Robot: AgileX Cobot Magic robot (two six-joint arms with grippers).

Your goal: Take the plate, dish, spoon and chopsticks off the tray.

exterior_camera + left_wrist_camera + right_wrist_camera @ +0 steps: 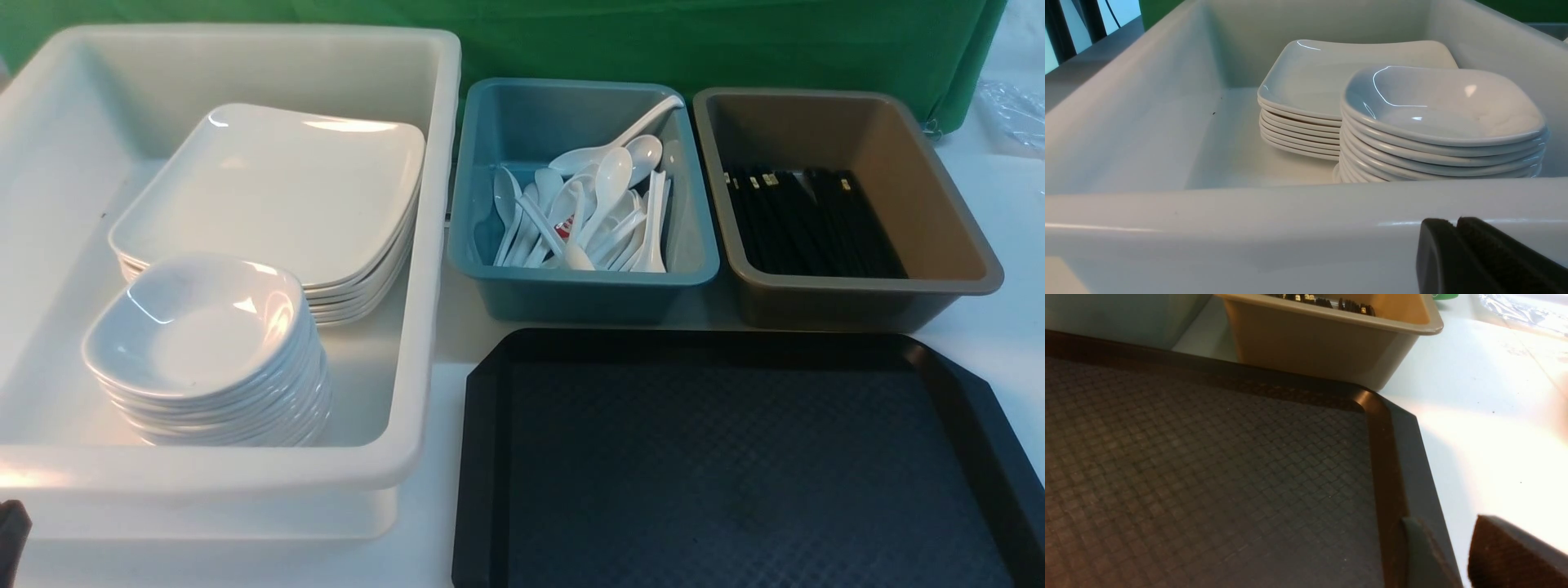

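- We see the tray [735, 465], black, diamond-textured, raised rim, its surface bare.
- White tub [408, 245] holds plates [269, 196] and dishes [200, 335], stacked; free floor along its left wall.
- Spoons [588, 212] in blue bin; chopsticks [816, 220] in brown bin.
- Red mark among the spoons, unreadable.
- Left gripper [1457, 245]: jaws pressed together, empty.
- Right gripper [1449, 555]: jaws apart, pinching nothing, at the tray's rim.

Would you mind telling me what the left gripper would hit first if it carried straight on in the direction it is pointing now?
Most likely the near wall of the white tub: the shut left gripper points at it, with the stacked dishes beyond, though depth is uncertain.
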